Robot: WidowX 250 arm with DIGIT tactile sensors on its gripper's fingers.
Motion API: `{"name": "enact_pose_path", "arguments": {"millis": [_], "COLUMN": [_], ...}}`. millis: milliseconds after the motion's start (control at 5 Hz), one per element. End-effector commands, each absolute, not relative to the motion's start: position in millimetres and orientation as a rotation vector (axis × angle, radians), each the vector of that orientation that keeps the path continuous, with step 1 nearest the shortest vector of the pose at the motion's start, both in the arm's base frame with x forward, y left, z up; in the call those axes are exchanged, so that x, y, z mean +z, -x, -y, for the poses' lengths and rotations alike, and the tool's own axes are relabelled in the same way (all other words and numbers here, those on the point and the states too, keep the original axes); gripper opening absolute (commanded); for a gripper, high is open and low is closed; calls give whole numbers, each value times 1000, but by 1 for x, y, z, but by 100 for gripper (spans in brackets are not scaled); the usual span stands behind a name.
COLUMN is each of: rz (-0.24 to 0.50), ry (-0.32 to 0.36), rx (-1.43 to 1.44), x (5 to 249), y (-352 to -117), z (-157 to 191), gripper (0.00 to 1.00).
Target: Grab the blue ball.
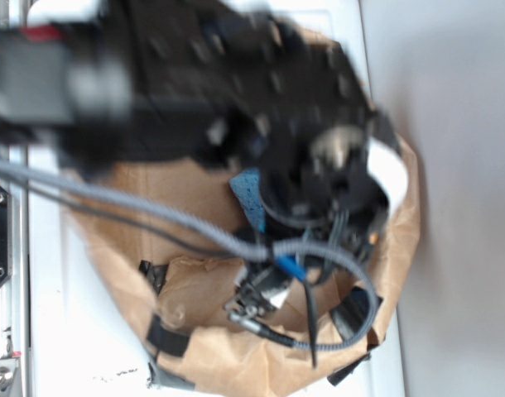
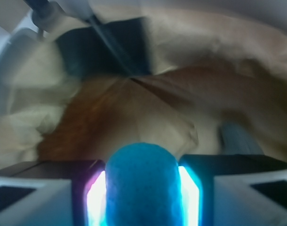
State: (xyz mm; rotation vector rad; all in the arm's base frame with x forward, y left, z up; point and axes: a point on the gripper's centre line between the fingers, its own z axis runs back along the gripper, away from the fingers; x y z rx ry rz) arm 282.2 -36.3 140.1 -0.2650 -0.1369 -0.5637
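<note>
One rounded, finely pitted blue ball (image 2: pixel 141 186) clamped between the end effector (image 2: pixel 141 195) pads, above crumpled brown paper (image 2: pixel 134 113).

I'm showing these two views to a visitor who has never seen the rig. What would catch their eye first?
In the wrist view, the blue ball fills the bottom centre, squeezed between the glowing fingers of the gripper. From the exterior view, the blurred black arm looms over a crumpled brown paper bag.

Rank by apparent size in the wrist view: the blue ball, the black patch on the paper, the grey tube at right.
1. Blue ball, though closest to the camera.
2. Black patch.
3. Grey tube.
</note>
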Motion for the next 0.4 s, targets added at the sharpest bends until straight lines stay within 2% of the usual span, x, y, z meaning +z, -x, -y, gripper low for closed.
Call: {"name": "enact_pose_path", "arguments": {"millis": [0,200], "rz": [80,105], "ry": [-48,-151], "rx": [-104,-7], "x": [205,204], "y": [-260,-251], "z": [38,45], "gripper": [0,0]}}
